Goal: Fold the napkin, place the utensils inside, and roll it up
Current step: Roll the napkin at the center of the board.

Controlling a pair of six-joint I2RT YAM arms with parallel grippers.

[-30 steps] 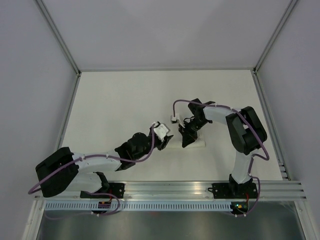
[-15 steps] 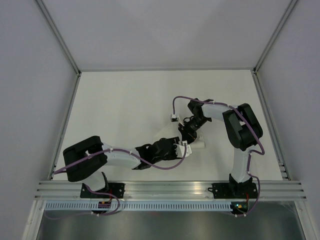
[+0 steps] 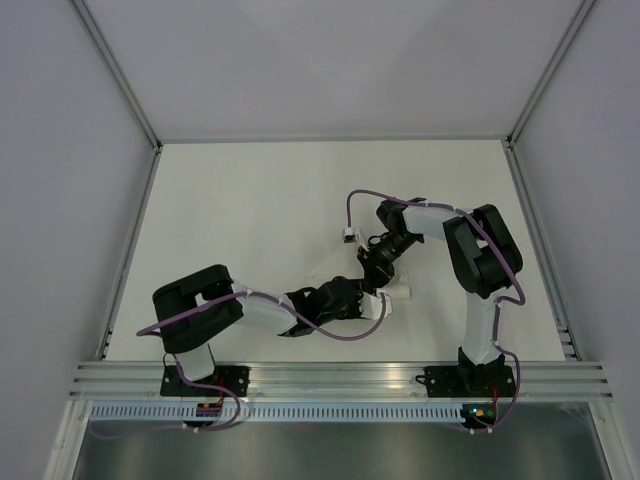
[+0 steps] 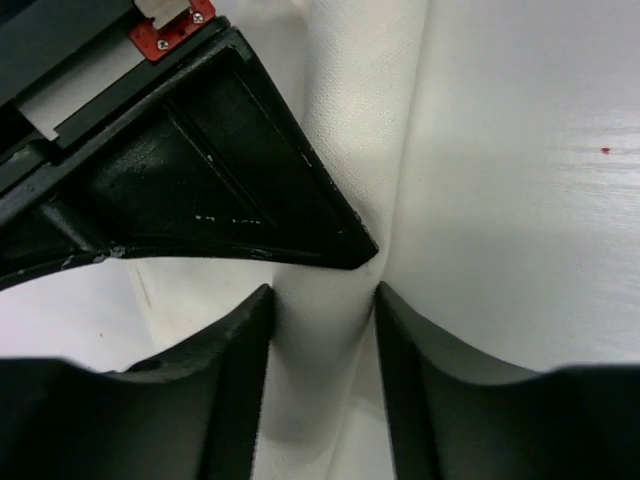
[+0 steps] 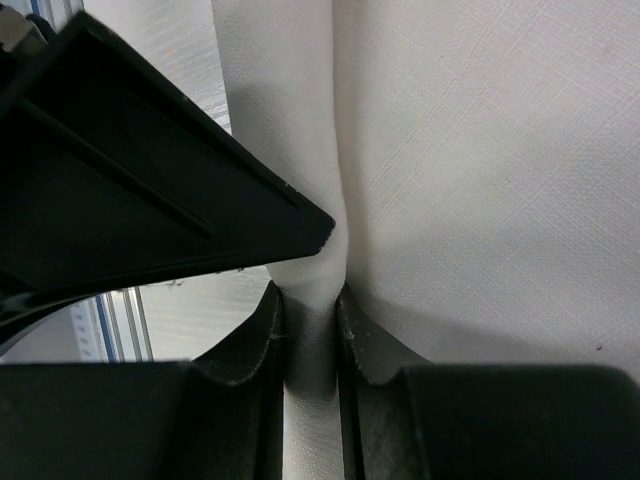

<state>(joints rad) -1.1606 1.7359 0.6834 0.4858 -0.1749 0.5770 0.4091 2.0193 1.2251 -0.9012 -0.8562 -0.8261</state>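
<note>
Napkin looks soft, light and limp; pinch it at its raised fold. Right gripper is clamped on that fold. Left gripper straddles it, fingers apart; I cannot tell if it grips.

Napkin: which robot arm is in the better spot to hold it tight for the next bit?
Probably the right. The right gripper is clamped on the napkin, squeezing it thin. The left gripper only straddles the roll; whether it grips is unclear.

This is a robotics lab test cell. The white table is boxed in on three sides by plain grey panels set in bare aluminium posts. Along the table's near edge an aluminium rail carries bolted arm bases. A slotted cable duct lies just beyond the rail, and purple cables loop above the table.
</note>
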